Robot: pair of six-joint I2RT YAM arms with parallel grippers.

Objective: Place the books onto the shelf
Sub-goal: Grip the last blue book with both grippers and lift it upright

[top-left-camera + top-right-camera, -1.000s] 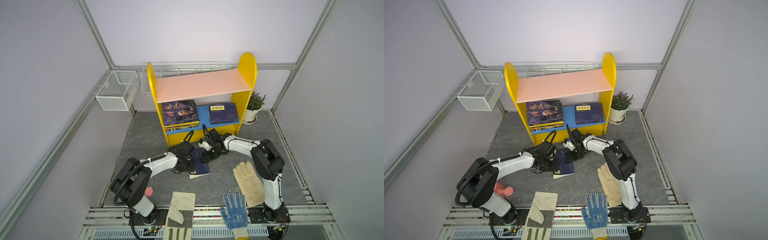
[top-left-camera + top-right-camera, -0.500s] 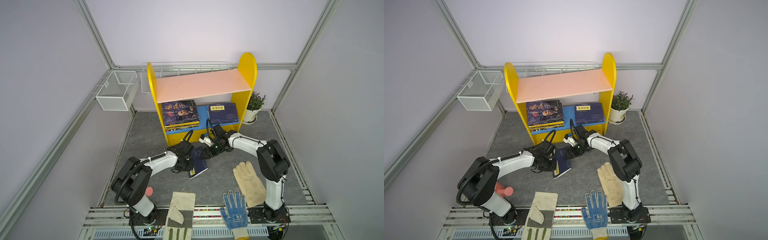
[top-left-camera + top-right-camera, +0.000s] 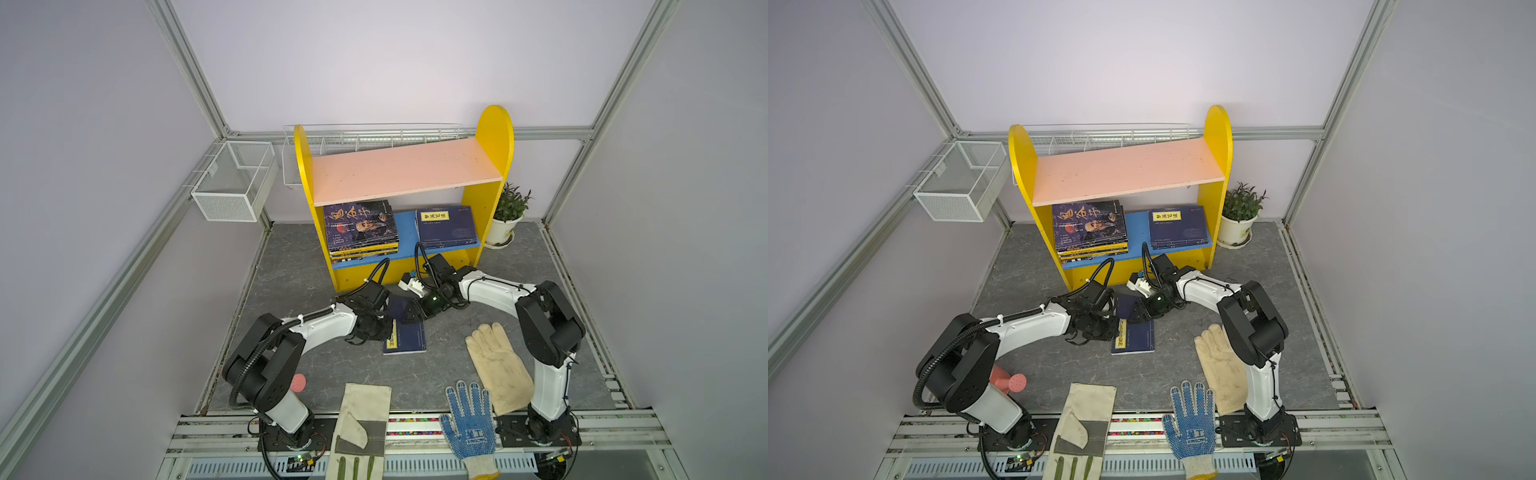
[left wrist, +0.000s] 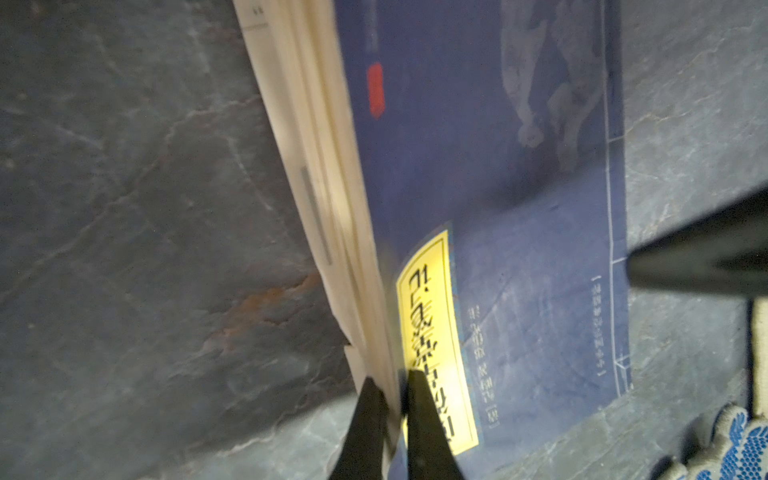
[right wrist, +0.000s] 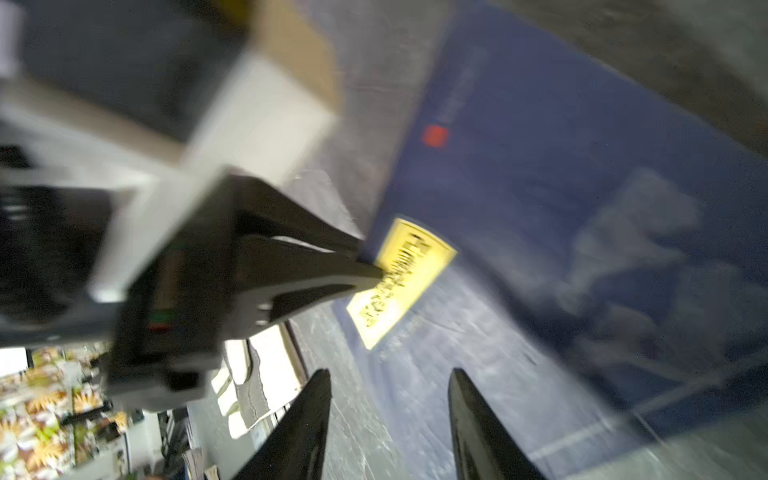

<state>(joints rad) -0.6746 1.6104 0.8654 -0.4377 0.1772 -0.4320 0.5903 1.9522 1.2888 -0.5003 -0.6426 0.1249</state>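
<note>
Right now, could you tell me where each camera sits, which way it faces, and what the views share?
Both top views: high at the front, looking down at the shelf; left arm and right arm whole.
Left wrist: on the left arm, facing the navy book gripped by the left tool; fingers only.
Right wrist: on the right arm, facing that book past the open right tool.
Shared: the book.

Cream glove (image 3: 496,370), blue-dotted glove (image 3: 469,419) and canvas glove (image 3: 363,419) lie up front, potted plant (image 3: 509,212) behind

The left gripper (image 5: 371,260) nips the navy book (image 5: 540,166) (blurry), right gripper (image 5: 390,372) spread nearby.
</note>
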